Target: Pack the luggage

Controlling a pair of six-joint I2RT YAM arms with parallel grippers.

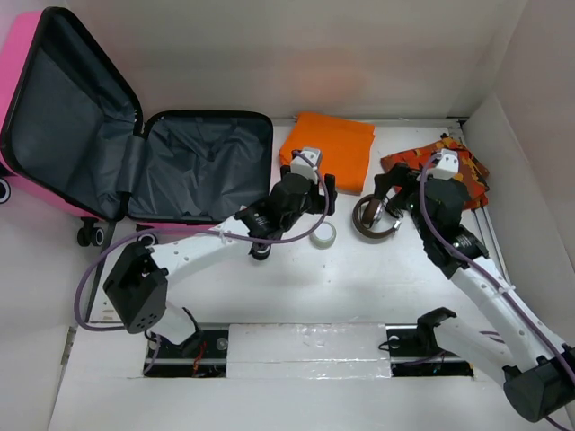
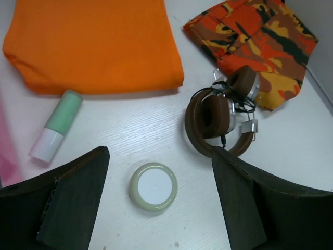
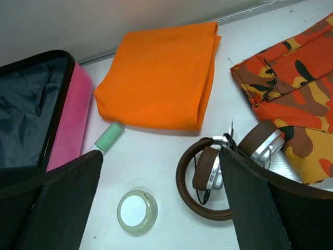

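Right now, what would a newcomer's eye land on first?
The glossy hot-pink hard-shell suitcase, open with dark grey lining at far left. Next, the folded bright orange cloth beside it, and round brown headphones next to an orange camouflage cloth.

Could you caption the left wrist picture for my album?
Open left gripper above a round tin, with orange cloth, tube, headphones and camouflage cloth beyond.
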